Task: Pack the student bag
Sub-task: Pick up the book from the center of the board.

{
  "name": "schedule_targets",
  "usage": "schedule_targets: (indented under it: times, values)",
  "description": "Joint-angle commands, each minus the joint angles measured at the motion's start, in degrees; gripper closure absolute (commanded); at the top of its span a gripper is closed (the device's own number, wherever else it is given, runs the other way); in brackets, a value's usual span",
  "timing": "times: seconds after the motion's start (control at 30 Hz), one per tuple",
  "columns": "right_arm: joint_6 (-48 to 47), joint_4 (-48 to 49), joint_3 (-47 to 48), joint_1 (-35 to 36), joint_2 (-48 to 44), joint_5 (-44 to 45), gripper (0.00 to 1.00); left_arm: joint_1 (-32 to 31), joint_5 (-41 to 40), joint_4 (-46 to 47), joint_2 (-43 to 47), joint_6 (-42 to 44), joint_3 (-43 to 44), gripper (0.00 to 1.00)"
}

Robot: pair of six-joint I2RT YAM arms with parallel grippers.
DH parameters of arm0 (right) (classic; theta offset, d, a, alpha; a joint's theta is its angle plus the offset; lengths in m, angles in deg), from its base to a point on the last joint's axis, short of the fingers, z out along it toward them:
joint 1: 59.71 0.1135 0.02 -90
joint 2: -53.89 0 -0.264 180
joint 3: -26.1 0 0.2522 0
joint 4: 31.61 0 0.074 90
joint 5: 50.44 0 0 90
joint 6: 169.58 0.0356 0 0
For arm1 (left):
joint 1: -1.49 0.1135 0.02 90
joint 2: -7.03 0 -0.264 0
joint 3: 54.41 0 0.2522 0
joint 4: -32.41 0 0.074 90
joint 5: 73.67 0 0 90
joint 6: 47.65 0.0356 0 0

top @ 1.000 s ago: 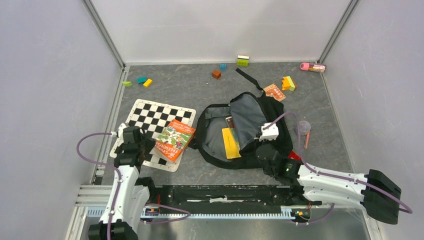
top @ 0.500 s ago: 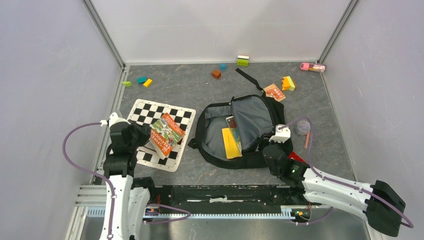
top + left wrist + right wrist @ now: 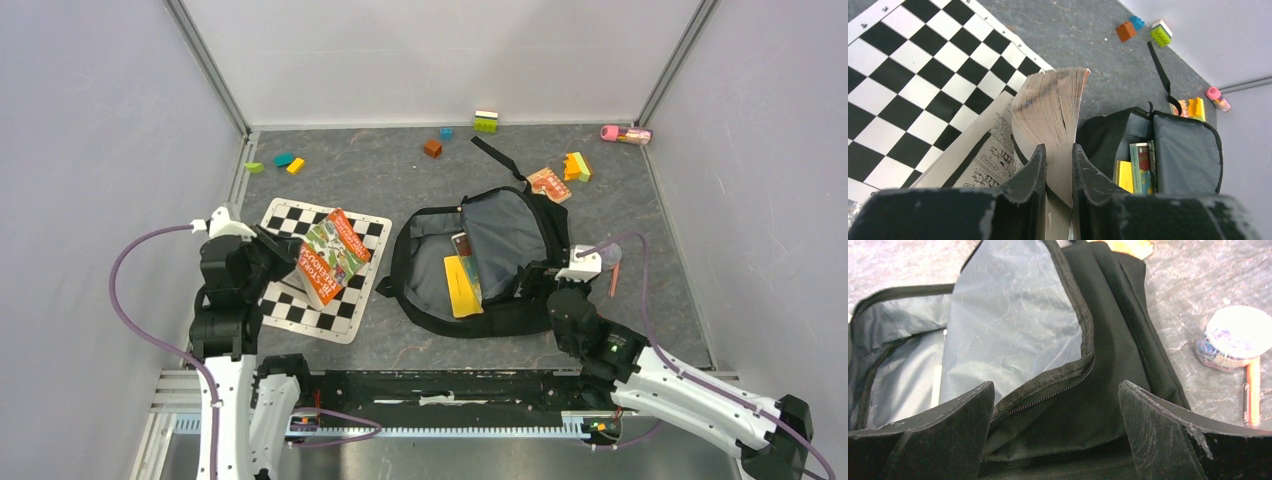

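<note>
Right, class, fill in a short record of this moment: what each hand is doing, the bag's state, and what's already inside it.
left hand: shut on the paperback book, tilted over the chessboard
right hand: open, over the backpack's near right edge, holding nothing
backpack: lying unzipped, grey lining showing
inside backpack: yellow book and a few others

The student bag (image 3: pixel 497 240) lies flat on the tabletop (image 3: pixel 400 175), directly ahead of the right pincer (image 3: pixel 1055 385) and off to the right of the left pincer (image 3: pixel 1058 149). It is black soft fabric, unzipped wide, its grey lining showing. One strap (image 3: pixel 497 157) stretches out on the bag's far side. What look like books (image 3: pixel 461 287) sit inside.
</note>
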Motion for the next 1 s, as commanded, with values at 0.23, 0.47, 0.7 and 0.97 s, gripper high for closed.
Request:
schedule_targets:
  times: [0.23,0.47,0.7,0.97]
  values:
    - [-16.5,-4.5,13.0,-0.2,-1.9,-2.2,0.02,0.0,9.9,-0.6,-6.3,7.9,18.8,0.98]
    - [-28.1,-0.2,18.8,-0.1,0.5,-10.4,0.02,-0.1,27.6,1.6,-12.4,7.7,21.4,0.98]
    - [-40.7,5.3,27.6,-0.1,12.6,-42.7,0.02,-2.7,37.8,1.8,-14.2,10.2,25.3,0.98]
    - [-40.6,7.6,38.3,0.6,28.7,-64.9,0.02,-13.4,46.6,1.0,-16.2,13.1,25.1,0.98]
